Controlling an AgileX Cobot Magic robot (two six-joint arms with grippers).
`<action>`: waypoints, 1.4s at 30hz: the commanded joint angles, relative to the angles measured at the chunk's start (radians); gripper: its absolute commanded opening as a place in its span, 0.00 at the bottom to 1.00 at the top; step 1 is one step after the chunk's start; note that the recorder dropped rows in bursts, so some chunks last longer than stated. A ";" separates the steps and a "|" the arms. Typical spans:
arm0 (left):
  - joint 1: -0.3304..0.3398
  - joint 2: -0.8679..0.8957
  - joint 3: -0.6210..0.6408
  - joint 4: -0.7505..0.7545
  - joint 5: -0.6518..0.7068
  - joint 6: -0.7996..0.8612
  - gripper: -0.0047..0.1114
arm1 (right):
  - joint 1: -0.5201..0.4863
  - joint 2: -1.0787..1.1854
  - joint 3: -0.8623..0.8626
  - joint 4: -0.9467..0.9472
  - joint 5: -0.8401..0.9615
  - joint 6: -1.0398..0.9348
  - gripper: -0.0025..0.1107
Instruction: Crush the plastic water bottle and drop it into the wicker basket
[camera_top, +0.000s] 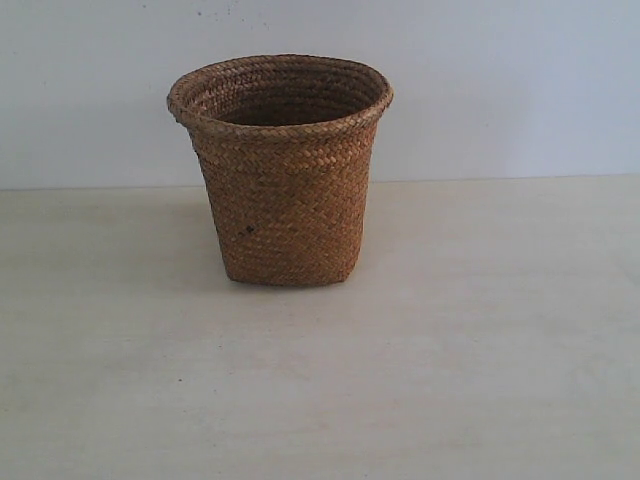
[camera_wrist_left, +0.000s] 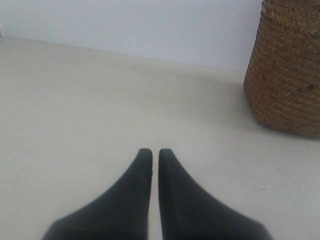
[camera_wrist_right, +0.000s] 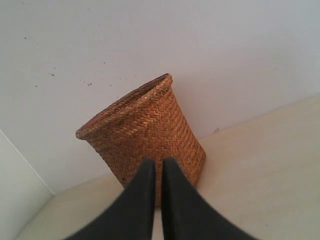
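The brown wicker basket (camera_top: 283, 185) stands upright on the pale table, against the white wall, with a small dark spot on its side. Its inside is dark and I see nothing in it from here. The plastic water bottle is out of view in every frame. My left gripper (camera_wrist_left: 155, 152) is shut with nothing between its black fingers, well above bare table, and the basket (camera_wrist_left: 287, 70) is off to one side of it. My right gripper (camera_wrist_right: 158, 162) is also shut and empty, pointing at the basket (camera_wrist_right: 145, 132) from a short distance. Neither arm shows in the exterior view.
The pale tabletop (camera_top: 480, 350) spreads round the basket, and the white wall (camera_top: 500, 80) rises right behind it. A second wall meets it at a corner (camera_wrist_right: 30, 172) in the right wrist view.
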 joint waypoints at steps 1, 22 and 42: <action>0.003 -0.002 0.004 0.000 -0.003 -0.004 0.08 | -0.003 -0.004 0.003 0.019 0.018 -0.016 0.03; 0.003 -0.002 0.004 0.000 -0.003 -0.004 0.08 | -0.003 -0.004 0.005 1.057 0.280 -1.559 0.03; 0.001 -0.002 0.004 0.000 -0.003 -0.005 0.08 | -0.151 -0.004 0.005 1.047 0.447 -1.619 0.03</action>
